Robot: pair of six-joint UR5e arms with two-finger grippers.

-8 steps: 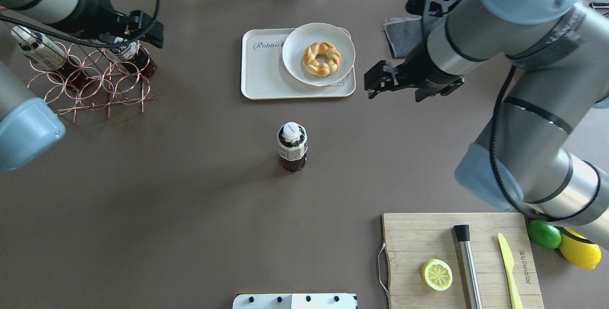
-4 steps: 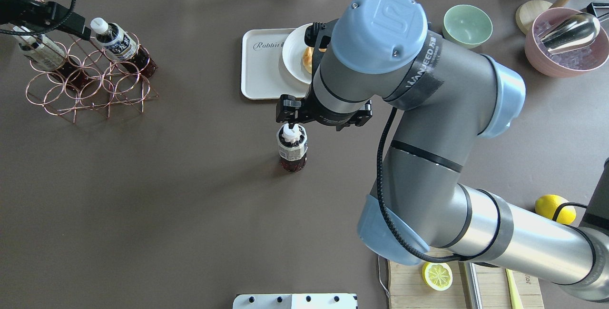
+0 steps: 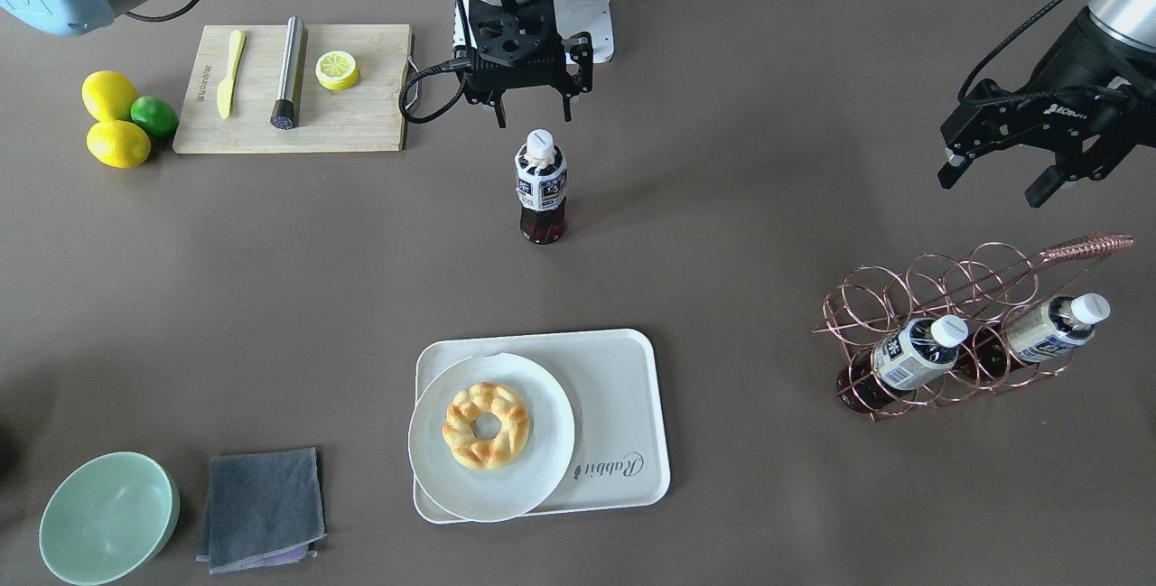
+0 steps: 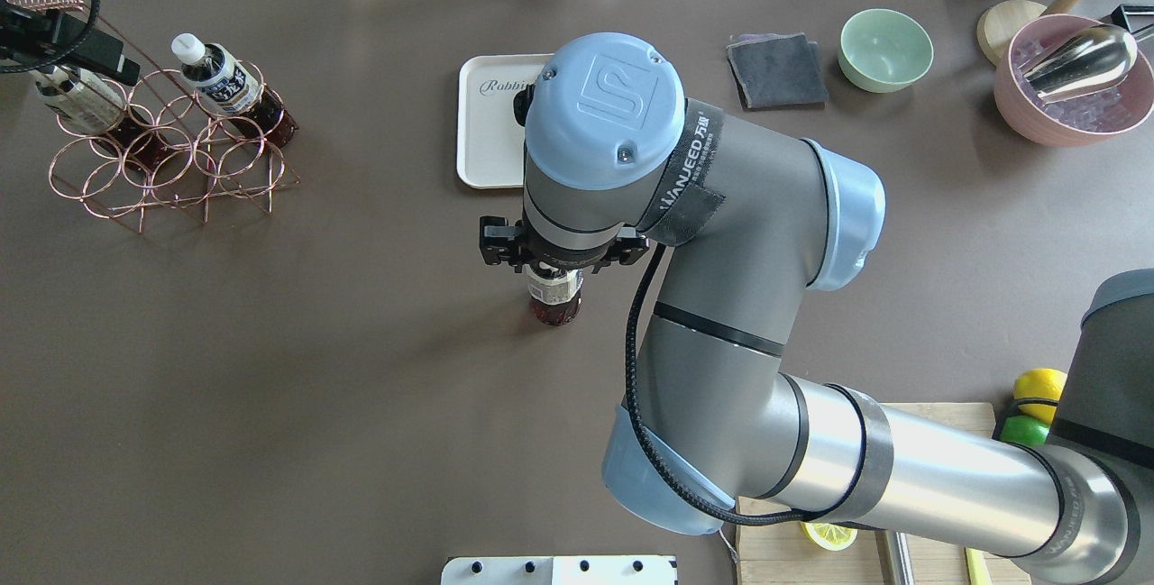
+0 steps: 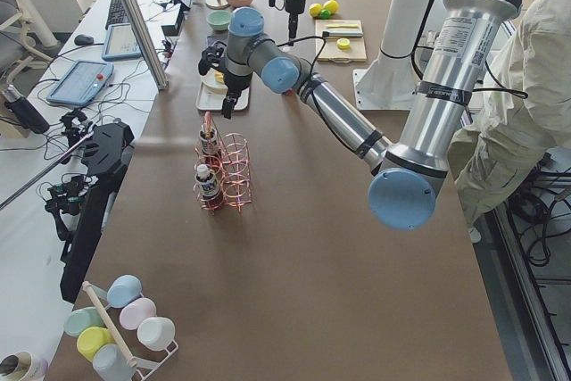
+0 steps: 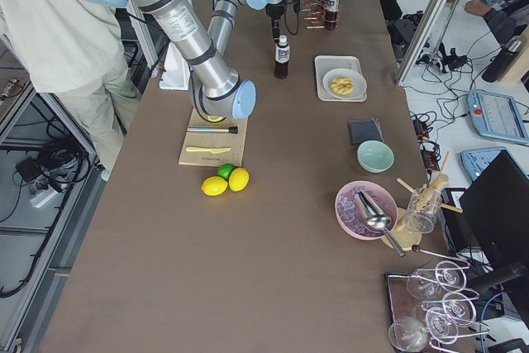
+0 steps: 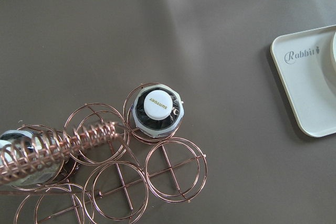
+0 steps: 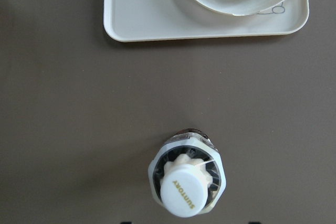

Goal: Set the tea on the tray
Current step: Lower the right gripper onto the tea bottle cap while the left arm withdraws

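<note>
Hangs the right hand (image 3: 533,107) spread wide just above the white screw cap (image 3: 540,142) of the small clear plastic bottle of dark reddish-brown tea (image 3: 542,189), touching nothing yet. Finds that bottle upright in the middle of the brown desk (image 3: 271,279), well apart from the off-white rectangular plastic tray (image 3: 614,387) with the grey script. Looks like the approach before the grasp, with the carry not begun. Risks, first, knocking the tall, narrow bottle over by coming down off-centre and clipping the cap with one finger; sees the cap low in the right wrist view rather than centred, so calls for care with alignment. Risks, second, a slip or a swing by pinching only the smooth cap instead of the labelled body. Finds little bare room on the tray, with the round white plate (image 3: 551,469) and its glazed ring-shaped pastry (image 3: 486,424) filling the half away from the script; risks landing the bottle on the raised rim or against the plate and toppling it there. Holds the left hand (image 3: 992,180) spread too, gripping nothing, up by the copper wire rack (image 3: 948,279) with two more such bottles (image 3: 908,356); poses little danger of a clash from there.
</note>
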